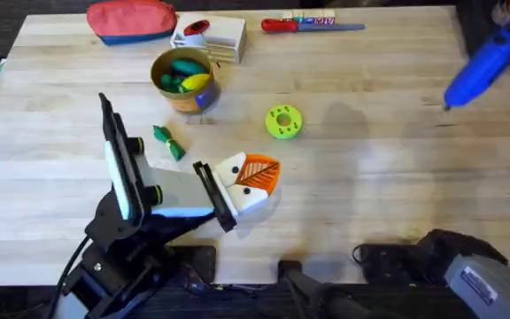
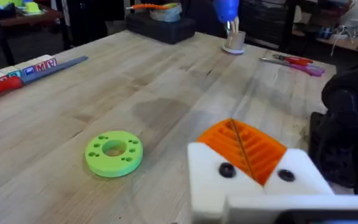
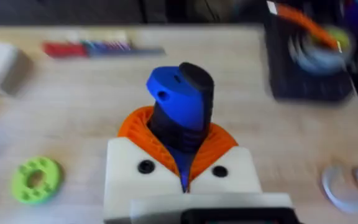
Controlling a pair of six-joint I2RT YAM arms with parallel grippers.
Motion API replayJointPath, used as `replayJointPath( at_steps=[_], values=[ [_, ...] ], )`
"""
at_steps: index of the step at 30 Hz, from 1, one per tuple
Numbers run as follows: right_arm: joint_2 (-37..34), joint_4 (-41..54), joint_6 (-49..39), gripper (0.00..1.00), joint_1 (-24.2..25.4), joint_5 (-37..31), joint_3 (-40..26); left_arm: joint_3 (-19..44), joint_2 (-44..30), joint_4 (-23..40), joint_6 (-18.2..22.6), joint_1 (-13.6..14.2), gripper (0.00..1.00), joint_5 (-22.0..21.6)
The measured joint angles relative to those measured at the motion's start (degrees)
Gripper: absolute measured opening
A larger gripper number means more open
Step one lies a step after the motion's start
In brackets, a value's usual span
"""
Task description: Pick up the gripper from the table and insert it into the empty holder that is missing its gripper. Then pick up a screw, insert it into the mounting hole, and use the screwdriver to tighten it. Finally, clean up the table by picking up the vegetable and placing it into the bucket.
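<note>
My left gripper (image 1: 257, 177) rests low over the table's middle, shut with nothing between its fingers. Both of its white holder blocks (image 2: 207, 177) carry an orange ribbed gripper tip (image 2: 244, 146), and a dark screw head (image 2: 227, 169) sits in each block. My right gripper (image 3: 182, 134) is raised at the far right, shut on the blue screwdriver (image 1: 485, 66), whose thin tip points down toward the table. The green vegetable (image 1: 168, 142) lies on the table left of the left gripper. Behind it stands the gold bucket (image 1: 184, 81), which holds green and yellow pieces.
A lime-green disc with a hole (image 1: 283, 121) lies just beyond the left gripper. Along the far edge are a red pouch (image 1: 131, 19), a white box (image 1: 209, 37) and a red-handled tool with a flat blade. A small round dish (image 3: 347, 186) sits at the right edge.
</note>
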State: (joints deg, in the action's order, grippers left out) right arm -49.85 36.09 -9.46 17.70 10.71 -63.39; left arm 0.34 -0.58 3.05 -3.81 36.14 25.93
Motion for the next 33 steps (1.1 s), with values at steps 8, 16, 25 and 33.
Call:
replayJointPath(
  at_steps=[8,16,25,33],
  values=[
    [13.64,-16.57,9.20,0.007,-16.88,2.91,9.23,0.00,0.00,-0.02,0.00,0.00,0.006,0.00],
    [15.16,-35.18,12.75,0.007,-36.50,7.88,17.46,0.00,0.00,-0.01,0.00,0.00,0.006,0.00],
    [11.81,-43.26,13.55,0.007,-56.42,9.76,17.67,0.00,0.00,0.00,0.00,0.00,0.005,0.00],
    [3.48,-48.24,13.52,0.007,-64.72,9.92,17.69,0.00,0.00,-0.02,0.00,0.00,0.005,0.00]
  ],
)
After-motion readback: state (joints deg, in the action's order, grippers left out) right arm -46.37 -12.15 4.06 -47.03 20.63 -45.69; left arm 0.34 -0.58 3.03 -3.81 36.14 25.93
